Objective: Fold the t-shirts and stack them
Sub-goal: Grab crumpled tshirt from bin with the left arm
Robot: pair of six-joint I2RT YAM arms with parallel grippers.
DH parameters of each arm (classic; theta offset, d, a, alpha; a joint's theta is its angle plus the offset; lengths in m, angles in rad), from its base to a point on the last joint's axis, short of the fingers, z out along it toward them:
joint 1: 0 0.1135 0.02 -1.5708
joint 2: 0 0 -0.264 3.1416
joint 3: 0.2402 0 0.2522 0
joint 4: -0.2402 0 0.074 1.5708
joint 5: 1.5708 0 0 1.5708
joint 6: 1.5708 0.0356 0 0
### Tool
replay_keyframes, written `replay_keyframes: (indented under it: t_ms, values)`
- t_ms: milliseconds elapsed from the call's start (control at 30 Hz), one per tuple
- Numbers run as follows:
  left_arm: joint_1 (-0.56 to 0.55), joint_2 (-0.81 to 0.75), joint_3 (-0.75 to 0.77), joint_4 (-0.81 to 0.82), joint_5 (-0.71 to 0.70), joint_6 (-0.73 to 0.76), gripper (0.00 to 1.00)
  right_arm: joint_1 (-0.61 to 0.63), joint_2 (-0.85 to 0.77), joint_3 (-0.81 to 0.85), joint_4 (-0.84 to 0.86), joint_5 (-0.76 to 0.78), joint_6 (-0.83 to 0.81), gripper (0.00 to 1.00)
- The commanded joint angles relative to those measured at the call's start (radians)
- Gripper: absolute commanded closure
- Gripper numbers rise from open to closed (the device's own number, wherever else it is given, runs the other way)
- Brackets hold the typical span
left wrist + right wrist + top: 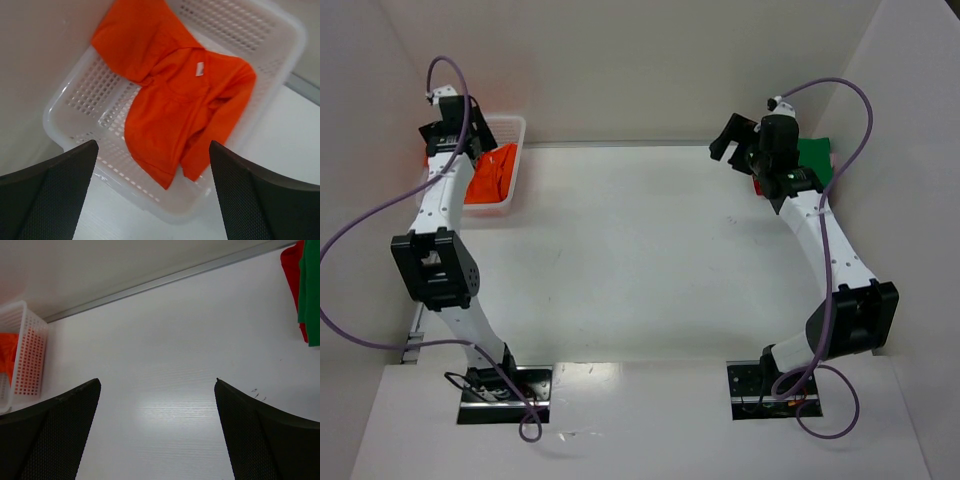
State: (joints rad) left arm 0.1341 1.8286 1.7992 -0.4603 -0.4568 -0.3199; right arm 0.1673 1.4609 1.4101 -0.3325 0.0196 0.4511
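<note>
A bright orange t-shirt [185, 100] lies crumpled in the white mesh basket [65, 135] at the table's far left; it also shows in the top view [492, 175]. My left gripper [153, 146] hangs open and empty above the basket's near rim; in the top view it [442, 135] sits over the basket's left side. My right gripper [157, 382] is open and empty above bare table; in the top view it [732, 148] is at the far right. A folded green t-shirt [815, 158] lies on a red one [757, 186] behind the right arm; both show at the right wrist view's edge, green [312, 290] over red [292, 270]. The pink shirt is hidden.
White walls close in the table on the left, back and right. The basket [510, 130] sits in the far left corner and also shows in the right wrist view [27, 355]. Purple cables loop from both arms. The arm bases stand at the near edge.
</note>
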Motion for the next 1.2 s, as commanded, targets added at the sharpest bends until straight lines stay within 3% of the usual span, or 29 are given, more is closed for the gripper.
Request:
replay_keyframes:
  t_ms: [0, 100, 267, 567, 833, 967, 1000, 1100, 1133, 1167]
  values:
    - [0.048, 0.047, 0.055, 0.034, 0.067, -0.028, 0.01, -0.005, -0.019, -0.005, 0.062, -0.040, -0.015, 0.00]
    - [0.080, 0.130, 0.109, 0.034, 0.110, -0.019, 0.01, -0.005, -0.010, -0.005, 0.062, -0.055, -0.015, 0.00]
    - [0.137, 0.254, 0.149, 0.058, 0.342, -0.054, 0.01, -0.005, 0.010, -0.028, 0.082, -0.122, 0.012, 0.00]
    - [0.137, 0.391, 0.181, 0.058, 0.403, 0.002, 0.04, -0.005, 0.032, -0.037, 0.082, -0.116, 0.024, 0.00]
    - [0.137, 0.469, 0.221, 0.040, 0.371, 0.021, 0.07, -0.005, 0.032, -0.037, 0.082, -0.095, 0.034, 0.00]
    - [0.137, 0.479, 0.221, 0.031, 0.334, 0.021, 0.23, -0.005, 0.032, -0.028, 0.082, -0.086, 0.034, 0.00]
    - [0.137, 0.479, 0.212, 0.031, 0.334, 0.021, 0.36, -0.005, 0.032, -0.028, 0.082, -0.086, 0.034, 0.00]
    - [0.137, 0.468, 0.203, 0.031, 0.319, 0.021, 0.59, -0.005, 0.032, -0.028, 0.082, -0.086, 0.043, 0.00]
    - [0.137, 0.468, 0.194, 0.031, 0.319, 0.021, 0.74, -0.005, 0.032, -0.028, 0.082, -0.086, 0.043, 0.00]
    - [0.137, 0.457, 0.193, 0.031, 0.305, 0.009, 0.81, -0.005, 0.032, -0.028, 0.082, -0.095, 0.043, 0.00]
